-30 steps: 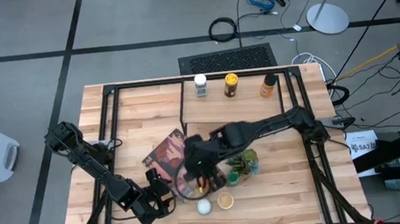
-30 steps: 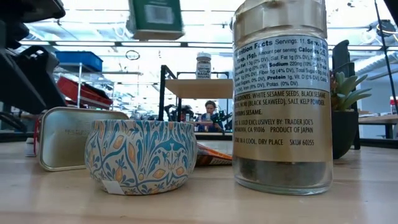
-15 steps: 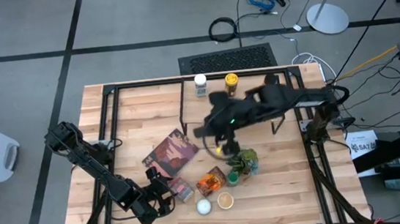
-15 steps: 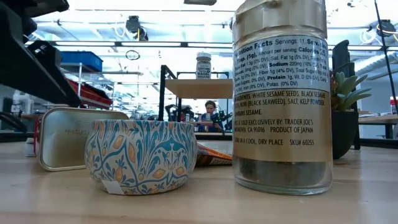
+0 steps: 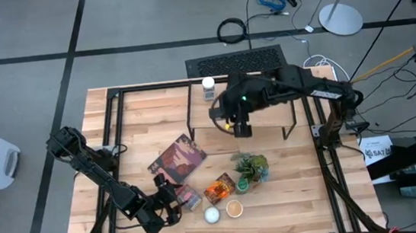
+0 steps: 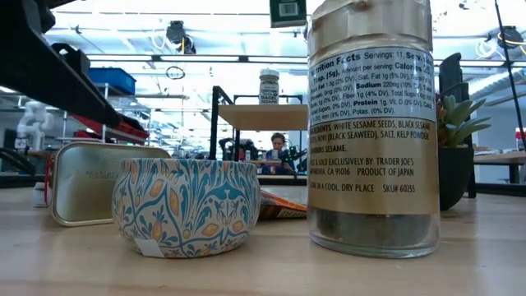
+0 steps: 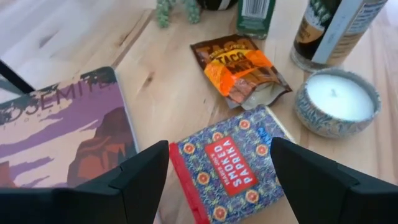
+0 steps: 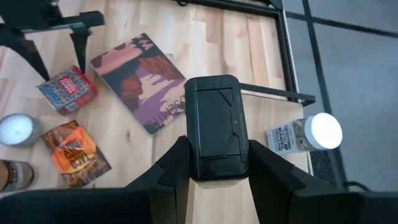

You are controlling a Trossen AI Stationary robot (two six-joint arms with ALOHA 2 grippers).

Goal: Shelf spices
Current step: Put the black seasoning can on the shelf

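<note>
My right gripper hangs over the shelf, shut on a spice jar with a dark flip-top cap. The low view shows the jar's green label high up. A white-topped jar stands on the shelf's far edge. Near the table's front edge my left gripper is open. The red-and-blue paprika tin lies flat on the table between its fingers, and whether they touch it I cannot tell. An orange packet, a patterned round tin, a tall sesame jar and a green-labelled jar rest on the table. My right gripper pinches the jar between its two fingers, on two opposite sides at the cap end. The cap's top faces back toward the wrist. The fingers slant downward along the jar. The jar is lifted clear, above the shelf board.
A maroon picture book lies left of the packet. A potted plant stands between the spices and the shelf. The shelf's black frame legs rise from the table. Bare wood lies at the far left.
My right gripper has risen from among the spices by the plant. It has carried the jar up and toward the table's far edge, over the shelf, and the wrist has turned on the way. The jar has been lifted clear of the table.
</note>
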